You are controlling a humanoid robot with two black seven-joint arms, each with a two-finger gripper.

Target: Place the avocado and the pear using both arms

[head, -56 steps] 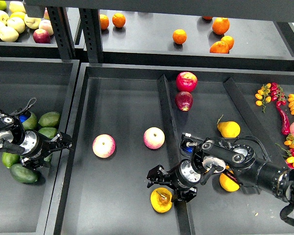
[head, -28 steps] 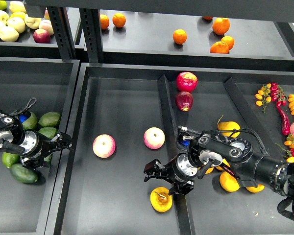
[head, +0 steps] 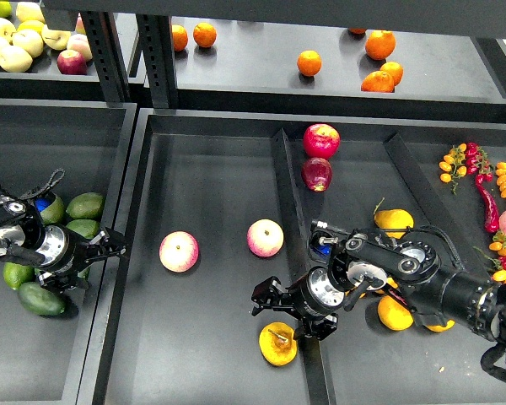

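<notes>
The pear (head: pixel 277 343), golden yellow with a brown hollow facing up, lies at the front of the middle bin beside the divider. My right gripper (head: pixel 285 314) hangs just above it, fingers spread, holding nothing. The avocado (head: pixel 40 299), dark green and elongated, lies at the front of the left bin (head: pixel 34 371) among lighter green avocados (head: pixel 84 205). My left gripper (head: pixel 89 265) is just right of that pile, by the bin wall. Its fingers are apart and it is empty.
Two pink-and-yellow apples (head: pixel 179 251) (head: pixel 265 237) lie in the middle bin. Two red apples (head: pixel 320 140) and yellow fruits (head: pixel 393 223) lie right of the divider (head: pixel 288 194). Chillies and small tomatoes (head: pixel 489 202) lie at the far right. Oranges (head: pixel 309 62) are on the back shelf.
My right gripper shifted slightly up and left, then back, staying open above the pear. The pear has not moved. The left arm is almost still.
</notes>
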